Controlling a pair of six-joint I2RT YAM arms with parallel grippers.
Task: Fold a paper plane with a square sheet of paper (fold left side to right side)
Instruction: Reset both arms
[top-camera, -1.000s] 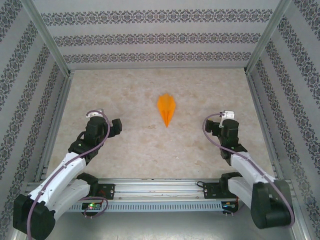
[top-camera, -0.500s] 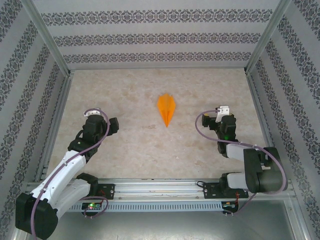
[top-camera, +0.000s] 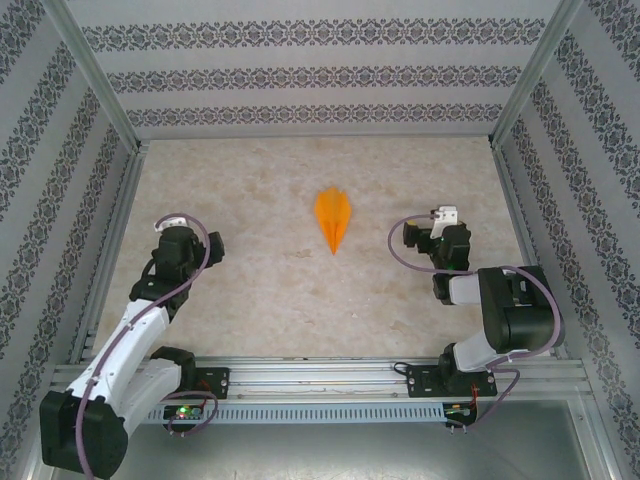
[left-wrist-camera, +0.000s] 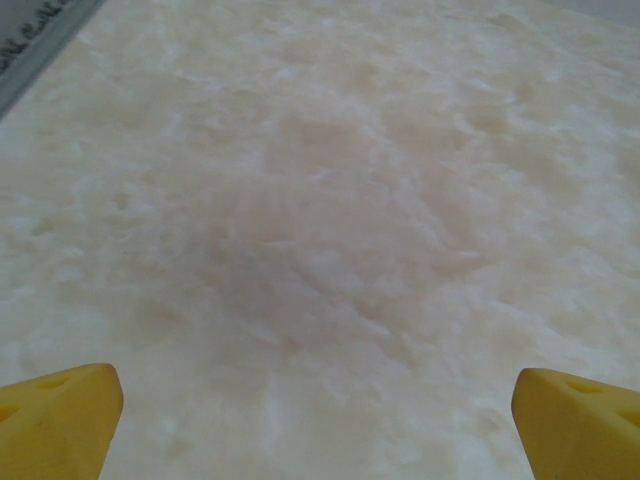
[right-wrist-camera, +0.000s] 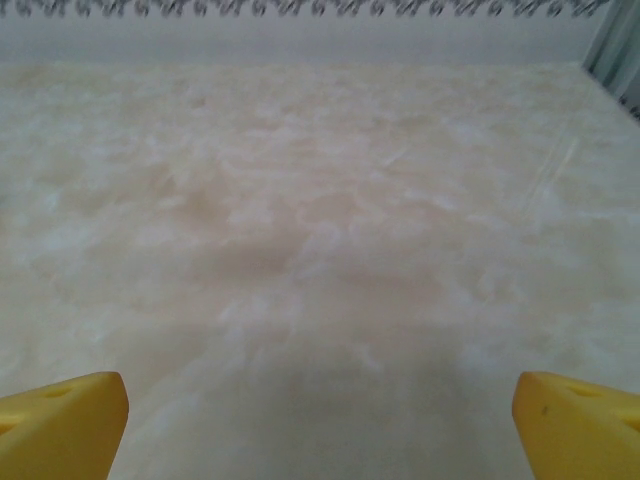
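Note:
The square sheet of paper lies folded into a narrow orange paper plane on the middle of the table, its point toward the near edge. My left gripper hovers well to the left of it and my right gripper to its right, neither touching it. In the left wrist view the yellow fingertips stand far apart over bare tabletop, so the left gripper is open and empty. The right gripper is likewise open, its yellow fingertips wide apart with nothing between.
The beige marbled table is boxed in by patterned walls at the back and both sides. A metal rail with the arm bases runs along the near edge.
Both arms have moved: the left gripper slid left, the right arm folded up with its gripper shifting slightly left and farther back. The plane has not moved.

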